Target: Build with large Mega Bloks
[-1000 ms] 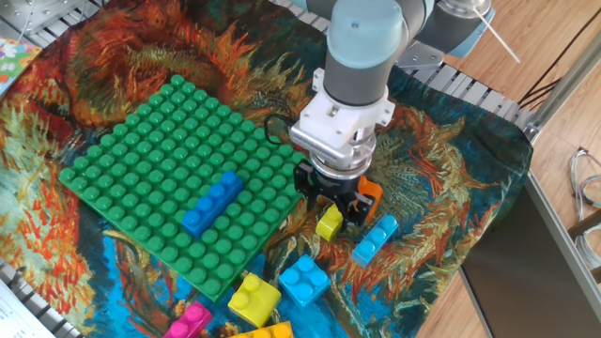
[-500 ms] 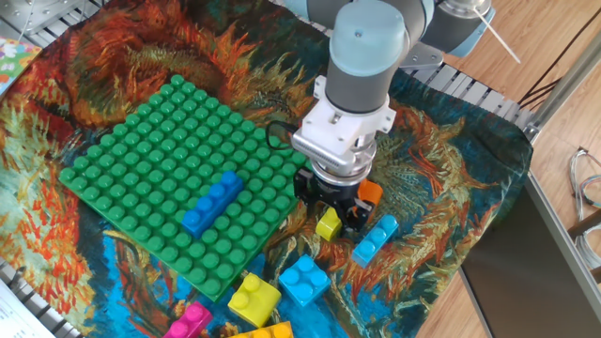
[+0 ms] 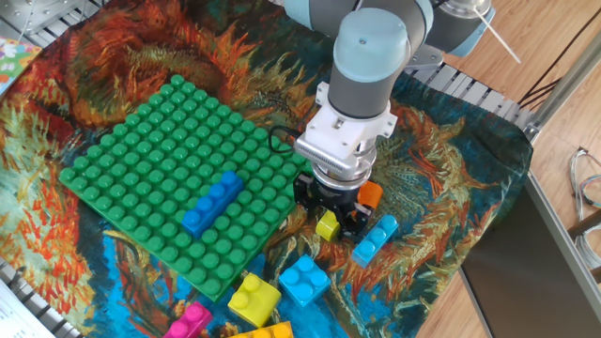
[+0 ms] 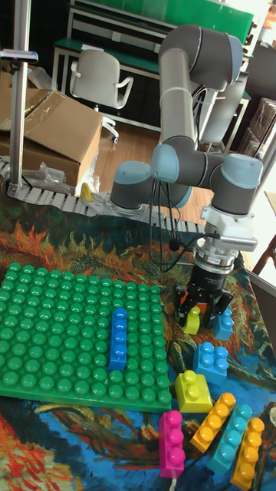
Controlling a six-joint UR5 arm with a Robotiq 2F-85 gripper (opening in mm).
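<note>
Beside the green baseplate (image 3: pixel 178 178), vertical end effector (image 3: pixel 331 220), fingers spread around small yellow brick (image 3: pixel 328 225).

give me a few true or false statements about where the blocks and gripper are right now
1. A long blue block sits on the green baseplate. True.
2. The gripper is over the middle of the baseplate. False: it is off the baseplate's edge, down at a small yellow block on the patterned cloth.
3. An orange block is right beside the gripper. True.
4. The pink block is stacked on the baseplate. False: it lies on the cloth in front of the baseplate.
5. A light blue block lies on the cloth next to the small yellow one. True.
</note>
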